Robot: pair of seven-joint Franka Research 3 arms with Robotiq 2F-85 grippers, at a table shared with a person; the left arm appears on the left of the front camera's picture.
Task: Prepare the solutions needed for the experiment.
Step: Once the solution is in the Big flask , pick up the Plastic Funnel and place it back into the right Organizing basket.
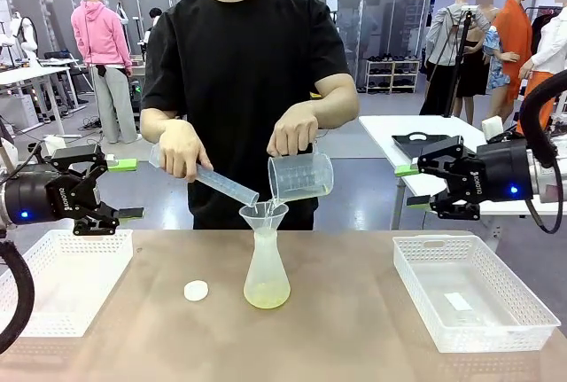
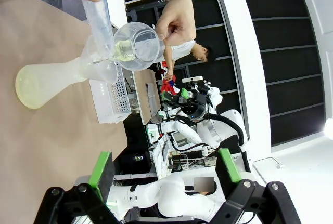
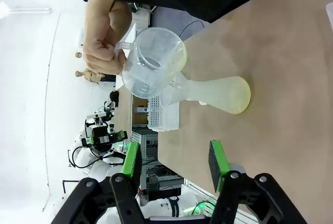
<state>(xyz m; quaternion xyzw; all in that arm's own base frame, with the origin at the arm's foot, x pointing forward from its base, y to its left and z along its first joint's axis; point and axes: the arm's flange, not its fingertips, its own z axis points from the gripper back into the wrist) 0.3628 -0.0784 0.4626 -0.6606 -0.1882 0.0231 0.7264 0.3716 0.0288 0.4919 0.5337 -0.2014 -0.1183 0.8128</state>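
Front: your left pincer point(image 1: 127, 190) and right pincer point(image 1: 410, 186) hover released, empty, either side of the counter point(image 1: 354, 311); solutions point(image 1: 267, 294) pool in the flask point(image 1: 266, 253) bottom, mid-counter, under the person's tilted beaker point(image 1: 301, 176). Left wrist: pincer wide, empty. Right wrist: pincer parted, empty.

A lab, it seems: flask point(image 1: 267, 277), funnel point(image 1: 264, 216) and beaker point(image 1: 301, 176) at the table point(image 1: 354, 333), worktables point(image 1: 31, 73) dimly behind
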